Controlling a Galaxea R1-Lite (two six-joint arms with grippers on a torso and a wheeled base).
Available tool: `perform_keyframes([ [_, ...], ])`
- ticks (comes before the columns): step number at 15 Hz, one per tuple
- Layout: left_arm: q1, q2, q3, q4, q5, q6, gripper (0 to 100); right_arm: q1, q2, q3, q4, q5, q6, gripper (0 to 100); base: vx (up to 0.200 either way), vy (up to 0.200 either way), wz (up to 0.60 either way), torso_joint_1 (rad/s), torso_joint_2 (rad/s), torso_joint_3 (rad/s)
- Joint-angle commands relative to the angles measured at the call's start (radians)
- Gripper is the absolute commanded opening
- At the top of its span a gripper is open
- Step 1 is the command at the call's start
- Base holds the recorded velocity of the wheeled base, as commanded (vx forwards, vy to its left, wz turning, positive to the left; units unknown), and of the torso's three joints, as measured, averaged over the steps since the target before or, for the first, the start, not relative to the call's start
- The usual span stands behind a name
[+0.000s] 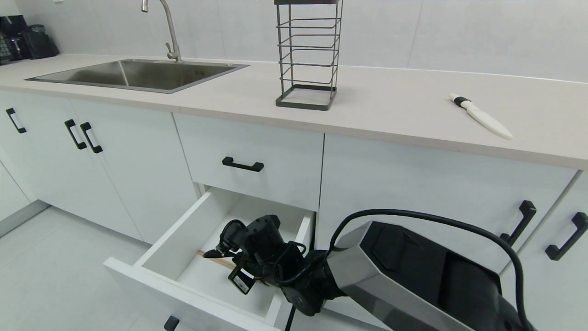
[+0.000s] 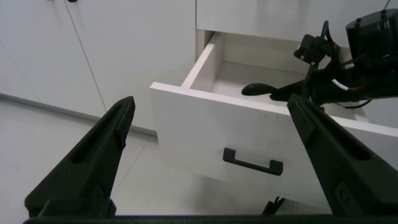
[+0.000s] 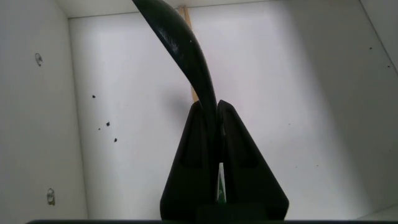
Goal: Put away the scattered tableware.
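Right fingers (image 3: 199, 143) are clamping shut on a black utensil (image 3: 180, 50), hanging over the open drawer (image 1: 174, 234) at 6 o'clock. Left fingers (image 2: 115, 134) are gaping wide, gripping nothing. Head view is adding a white knife (image 1: 482, 117) lying on the surface (image 1: 390, 105) at 2 o'clock.

I note brushed-metal sink (image 1: 138, 76), matt pale worktop (image 1: 390, 110), matt dark wire rack (image 1: 303, 105), smooth white drawer (image 1: 177, 232), smooth white knife (image 1: 482, 118), glossy black utensil (image 3: 189, 56).
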State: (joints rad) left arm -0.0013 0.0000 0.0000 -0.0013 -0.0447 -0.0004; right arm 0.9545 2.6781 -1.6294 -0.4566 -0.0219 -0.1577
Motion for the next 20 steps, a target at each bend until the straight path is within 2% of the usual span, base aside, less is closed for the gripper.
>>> perform_keyframes([
  [1,0.001,0.002,0.0,0.0,0.0,-0.001,100,0.0,0.022,-0.017,-0.001,0.002,0.0,0,0.0,0.0,0.0,0.0,0.0,0.0],
  [8,0.0,0.002,0.0,0.0,0.0,-0.001,100,0.003,0.065,-0.063,0.003,0.017,-0.003,0,0.0,0.0,0.0,0.0,0.0,0.0],
  [12,0.001,0.002,0.0,0.0,0.0,0.0,100,0.004,0.065,-0.083,0.056,0.031,-0.023,0,0.0,0.0,0.0,0.0,0.0,0.0],
  [13,0.001,0.002,0.0,0.0,0.0,0.0,100,0.004,0.065,-0.084,0.056,0.031,-0.023,100,0.0,0.0,0.0,0.0,0.0,0.0],
  [18,0.0,0.002,0.0,0.0,0.0,-0.001,100,0.007,0.055,-0.086,0.022,0.031,-0.029,100,0.0,0.0,0.0,0.0,0.0,0.0],
  [20,0.001,0.002,0.0,0.0,0.0,-0.001,100,0.021,-0.014,-0.079,0.019,0.031,-0.029,100,0.0,0.0,0.0,0.0,0.0,0.0],
])
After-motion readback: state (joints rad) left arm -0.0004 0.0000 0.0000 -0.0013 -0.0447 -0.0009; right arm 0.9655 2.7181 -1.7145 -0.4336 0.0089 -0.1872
